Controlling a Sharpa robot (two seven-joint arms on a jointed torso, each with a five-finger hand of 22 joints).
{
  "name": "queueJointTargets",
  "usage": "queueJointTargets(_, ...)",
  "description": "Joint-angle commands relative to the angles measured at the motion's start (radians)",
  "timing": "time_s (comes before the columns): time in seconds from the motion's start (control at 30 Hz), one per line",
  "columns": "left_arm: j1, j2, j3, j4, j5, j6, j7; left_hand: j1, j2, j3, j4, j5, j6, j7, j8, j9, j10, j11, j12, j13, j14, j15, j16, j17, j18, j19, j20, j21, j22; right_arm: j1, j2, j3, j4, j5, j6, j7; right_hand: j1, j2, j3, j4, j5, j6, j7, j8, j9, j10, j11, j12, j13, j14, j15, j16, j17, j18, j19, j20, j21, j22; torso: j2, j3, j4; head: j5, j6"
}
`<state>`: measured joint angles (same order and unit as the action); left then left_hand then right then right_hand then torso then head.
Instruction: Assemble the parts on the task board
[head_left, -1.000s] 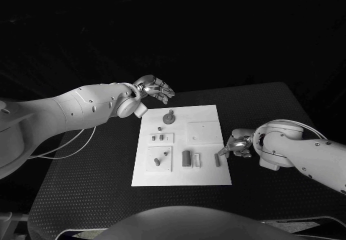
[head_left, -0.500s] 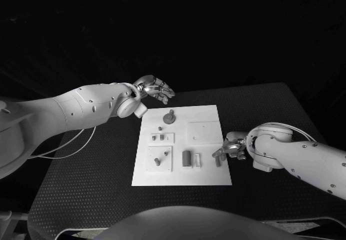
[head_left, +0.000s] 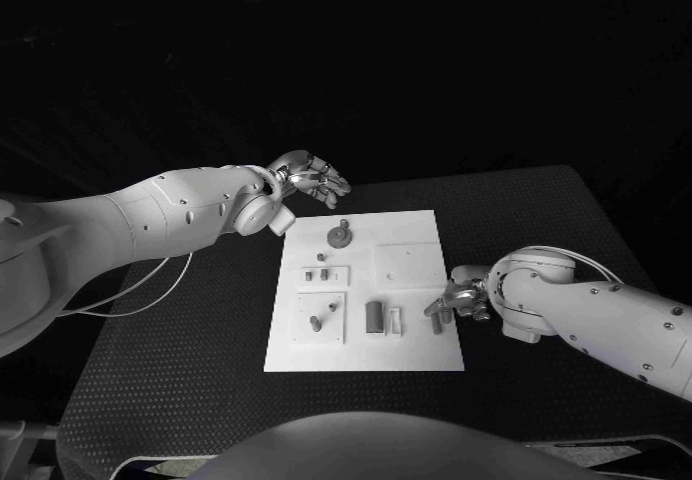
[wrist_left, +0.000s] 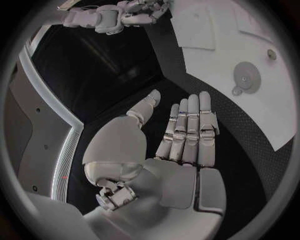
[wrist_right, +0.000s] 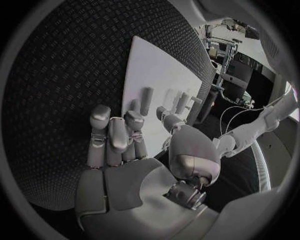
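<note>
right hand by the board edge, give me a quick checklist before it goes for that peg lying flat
1. Right hand at the task board's right edge, beside the peg lying flat: ok.
2. Right hand holds nothing, fingers apart in the right wrist view: ok.
3. Fingers already touching the peg: cannot tell, the hand covers the peg's top in the head view.
4. Left hand out of the way, open beyond the board's far left corner: ok.
5. Board lying flat and square on the table: ok.
6. Neighbouring upright part clear of the right hand's reach: ok, apart from the peg.
</note>
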<state>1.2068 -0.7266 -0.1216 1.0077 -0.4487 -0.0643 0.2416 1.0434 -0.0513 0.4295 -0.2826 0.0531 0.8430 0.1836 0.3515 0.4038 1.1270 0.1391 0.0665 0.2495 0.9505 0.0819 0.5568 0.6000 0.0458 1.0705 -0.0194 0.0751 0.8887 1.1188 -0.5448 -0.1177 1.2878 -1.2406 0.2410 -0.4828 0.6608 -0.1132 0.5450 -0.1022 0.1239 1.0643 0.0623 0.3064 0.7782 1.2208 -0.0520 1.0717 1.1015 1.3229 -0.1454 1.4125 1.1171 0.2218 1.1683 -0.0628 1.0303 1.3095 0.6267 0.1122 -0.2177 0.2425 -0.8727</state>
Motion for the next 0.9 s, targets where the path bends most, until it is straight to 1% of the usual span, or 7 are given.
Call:
queueJointTargets(0.03,0.001,0.001,0.000,0.002,0.001,0.015,0.004,-0.009,-0.002,0.004,0.000,-0.002,-0.006,-0.001,0.003,-0.001,-0.004,-0.001,0.004,-0.001,0.004,0.002,-0.006,0.001,0.019,-0.005,0.004,-0.002,-0.001,-0.005,0.011,-0.004,-0.012,-0.024,0.039,-0.003,0.003,0.008,-0.003,-0.005,0.003,0.003,-0.005,0.004,0.004,-0.008,-0.001,0.004,0.001,0.001,-0.006,0.005,-0.002,0.040,0.000,-0.010,0.006,0.015,0.000,0.0006,-0.0005,0.002,0.000)
queueJointTargets(0.3,0.001,0.000,-0.001,0.002,-0.001,0.017,0.002,-0.010,-0.002,0.004,0.000,-0.002,-0.006,-0.001,0.003,-0.001,-0.004,-0.001,0.004,-0.001,0.004,0.002,-0.006,0.002,0.019,-0.005,0.004,-0.002,-0.001,-0.019,0.029,-0.006,-0.034,-0.054,0.051,-0.010,0.009,0.022,-0.007,-0.019,0.003,-0.003,-0.004,0.005,0.019,-0.011,0.000,0.004,0.000,-0.003,-0.006,0.003,-0.006,0.040,-0.003,-0.009,0.006,0.015,0.000,0.0006,0.0008,0.006,0.000)
queueJointTargets(0.37,0.001,-0.001,-0.001,0.004,-0.035,0.002,0.011,-0.010,-0.002,0.004,0.000,-0.002,-0.006,-0.001,0.003,-0.001,-0.004,-0.001,0.004,-0.001,0.005,0.002,-0.007,0.002,0.019,-0.005,0.004,-0.002,-0.001,-0.027,0.035,-0.008,-0.036,-0.091,0.046,-0.010,0.011,0.025,-0.008,-0.024,0.003,-0.004,-0.004,0.005,0.022,-0.011,0.000,0.004,0.000,-0.003,-0.006,0.003,-0.006,0.040,-0.003,-0.009,0.006,0.015,0.000,0.0001,0.0006,0.007,0.000)
queueJointTargets(0.43,0.001,-0.001,-0.001,0.004,-0.060,0.001,0.014,-0.010,-0.002,0.005,0.000,-0.002,-0.006,-0.001,0.003,-0.001,-0.003,-0.001,0.005,-0.001,0.005,0.002,-0.007,0.002,0.019,-0.005,0.004,-0.002,-0.001,-0.035,0.040,-0.008,-0.039,-0.114,0.043,-0.010,0.020,0.027,-0.010,-0.039,0.003,-0.005,-0.005,0.006,0.029,-0.011,0.000,0.005,0.000,0.000,-0.007,0.006,-0.002,0.040,-0.001,-0.010,0.008,0.015,0.000,-0.0002,-0.0005,0.008,0.000)
queueJointTargets(0.57,0.001,0.000,-0.001,0.006,-0.060,0.005,0.013,-0.011,-0.002,0.005,0.000,-0.002,-0.006,-0.001,0.003,-0.001,-0.003,-0.001,0.005,-0.001,0.005,0.002,-0.007,0.002,0.019,-0.005,0.004,-0.002,-0.001,-0.042,0.049,-0.012,-0.048,-0.122,0.049,-0.011,0.050,0.047,-0.012,-0.087,0.004,0.003,-0.008,0.010,0.048,-0.005,-0.003,0.009,-0.001,0.007,-0.009,0.010,0.005,0.040,0.007,-0.011,0.012,0.014,0.000,-0.0001,0.0001,0.009,0.000)
queueJointTargets(0.73,0.001,-0.003,-0.001,0.006,-0.060,0.006,0.014,-0.011,-0.002,0.005,0.000,-0.002,-0.006,-0.002,0.003,-0.001,-0.003,-0.001,0.005,-0.001,0.005,0.002,-0.007,0.003,0.019,-0.005,0.004,-0.002,-0.001,-0.046,0.056,-0.022,-0.053,-0.168,0.060,-0.016,0.076,0.060,-0.016,-0.144,0.005,0.007,-0.009,0.009,0.065,-0.002,-0.005,0.009,-0.004,0.011,-0.009,0.011,0.006,0.040,0.010,-0.009,0.012,0.013,0.000,-0.0007,-0.0005,0.009,0.000)
queueJointTargets(0.9,0.001,-0.003,-0.001,0.007,-0.060,0.006,0.013,-0.011,-0.002,0.005,0.000,-0.002,-0.005,-0.002,0.003,-0.001,-0.003,-0.001,0.005,-0.001,0.006,0.002,-0.007,0.003,0.019,-0.004,0.004,-0.002,-0.001,-0.050,0.061,-0.027,-0.050,-0.230,0.064,-0.016,0.108,0.048,-0.012,-0.183,0.005,0.011,-0.010,0.007,0.075,0.000,-0.006,0.009,-0.005,0.014,-0.010,0.012,0.006,0.040,0.014,-0.009,0.012,0.012,0.000,-0.0006,-0.0009,0.009,0.000)
